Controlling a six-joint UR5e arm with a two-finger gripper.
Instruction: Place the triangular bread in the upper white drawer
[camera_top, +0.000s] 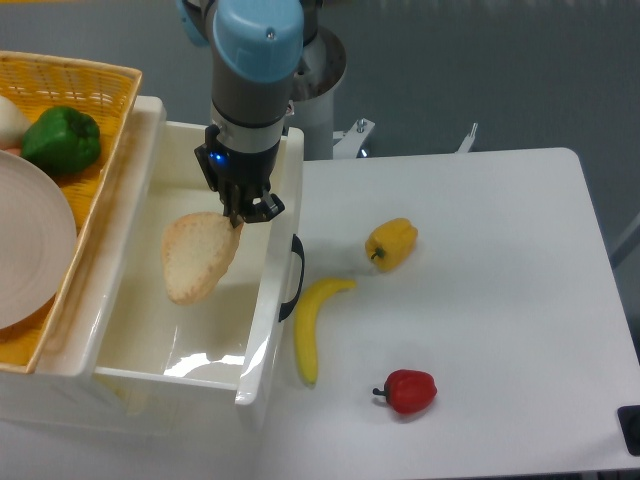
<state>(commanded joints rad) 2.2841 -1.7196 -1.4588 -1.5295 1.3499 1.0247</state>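
While pincer (240, 213) grips triangular bread (198, 255) over upper white drawer (150, 345), banana (312, 328) beside handle (293, 277)

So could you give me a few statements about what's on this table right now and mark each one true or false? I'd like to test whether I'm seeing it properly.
1. The hand grips the triangular bread by one corner over the open upper white drawer. True.
2. The banana lies inside the drawer. False: it lies on the table, just outside the drawer's black handle.
3. A green pepper sits in the yellow wicker basket. True.
4. The red pepper touches the yellow pepper. False: they lie well apart, the red one nearer the camera.
5. The plate sits on the table beside the peppers. False: it rests in the basket.
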